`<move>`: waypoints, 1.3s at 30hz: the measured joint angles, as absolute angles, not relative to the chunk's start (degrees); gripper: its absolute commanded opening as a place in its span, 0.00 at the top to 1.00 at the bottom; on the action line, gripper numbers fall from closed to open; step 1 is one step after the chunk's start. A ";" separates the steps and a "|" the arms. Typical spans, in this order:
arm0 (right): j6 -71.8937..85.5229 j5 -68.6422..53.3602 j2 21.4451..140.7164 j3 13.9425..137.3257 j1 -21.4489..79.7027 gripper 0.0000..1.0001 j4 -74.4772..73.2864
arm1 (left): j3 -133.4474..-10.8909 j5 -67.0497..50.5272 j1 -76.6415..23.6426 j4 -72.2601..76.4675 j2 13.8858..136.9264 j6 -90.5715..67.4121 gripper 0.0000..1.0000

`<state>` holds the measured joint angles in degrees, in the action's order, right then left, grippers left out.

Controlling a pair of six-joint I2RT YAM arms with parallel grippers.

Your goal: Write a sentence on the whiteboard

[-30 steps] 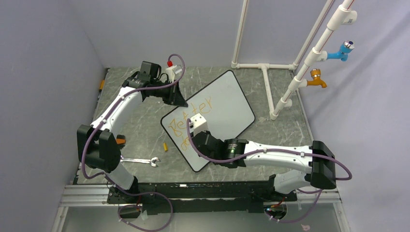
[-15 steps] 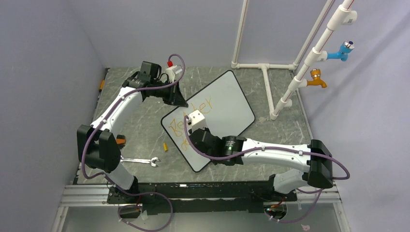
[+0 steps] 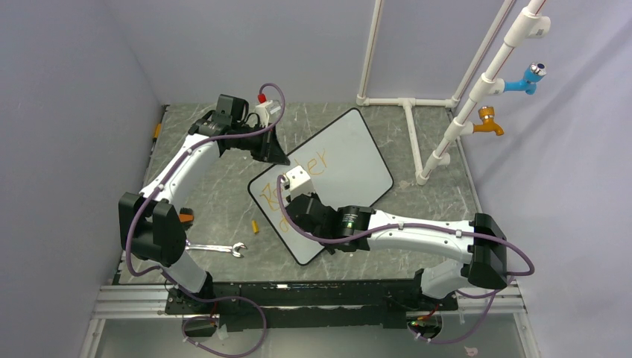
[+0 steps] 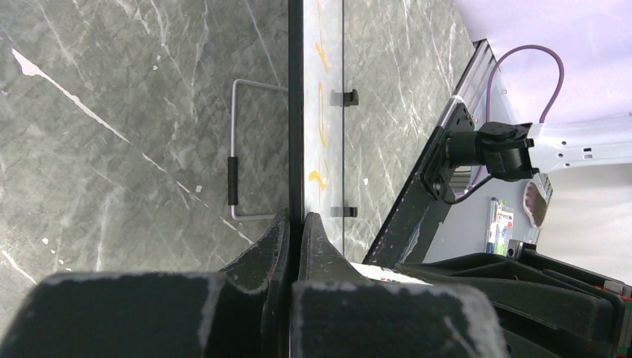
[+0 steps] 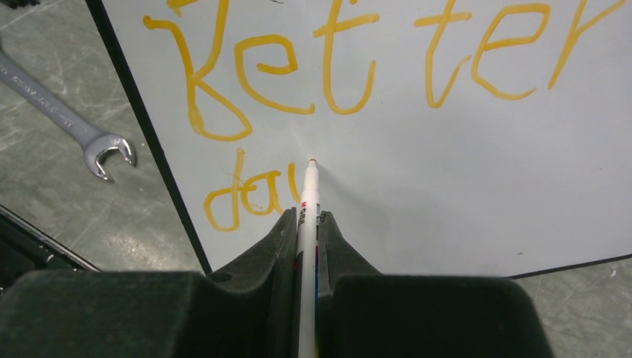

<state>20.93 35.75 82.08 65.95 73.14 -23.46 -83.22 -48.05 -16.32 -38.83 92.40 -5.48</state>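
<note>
Right pincer point(image 5: 307, 220): clamped on a marker point(image 5: 308, 190) — tip on the whiteboard point(image 5: 462, 186).
Left pincer point(image 4: 296, 224): closed on the whiteboard's black edge.
Sentence point(image 5: 343, 67): orange "Better" above, "da" below, just beside the tip.
Whiteboard: tilted up on the tabletop point(image 3: 216, 194), askew — a wrench point(image 5: 52, 106) near its corner.

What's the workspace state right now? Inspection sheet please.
Surface: grey marbled table, nothing spilled.
Job's things: whiteboard stands tilted up, askew on the table; sentence reads "Better", with "da" started beneath; marker tip at the board.
Clutter: wrench and small yellow piece left of the board.
Grippers: left gripper shut on the whiteboard's edge; right gripper shut on the marker.
Cables: purple cables run along both arms.
Surroundings: white pipe frame with blue tap and orange tap, rear right.
</note>
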 measured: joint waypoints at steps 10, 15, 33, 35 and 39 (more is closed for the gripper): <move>21.67 34.87 81.87 65.21 73.10 1.00 -23.46 | -83.05 -47.92 -16.19 -38.81 92.40 -5.41 1.00; 23.03 32.86 80.27 62.02 73.12 1.00 -23.64 | -82.76 -47.81 -15.90 -38.76 92.40 -5.41 1.00; 24.60 26.15 79.55 59.94 75.29 1.00 -24.32 | -82.72 -47.88 -15.81 -38.68 92.07 -5.43 1.00; 24.47 26.11 80.40 61.23 75.33 1.00 -24.62 | -82.72 -47.90 -15.81 -38.48 92.07 -5.43 1.00; 23.90 26.61 80.99 63.44 75.37 1.00 -24.56 | -82.72 -48.07 -15.73 -38.44 91.90 -5.69 1.00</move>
<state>23.90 26.61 80.99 63.44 75.37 -24.56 -82.72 -48.07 -15.73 -38.44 91.90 -5.69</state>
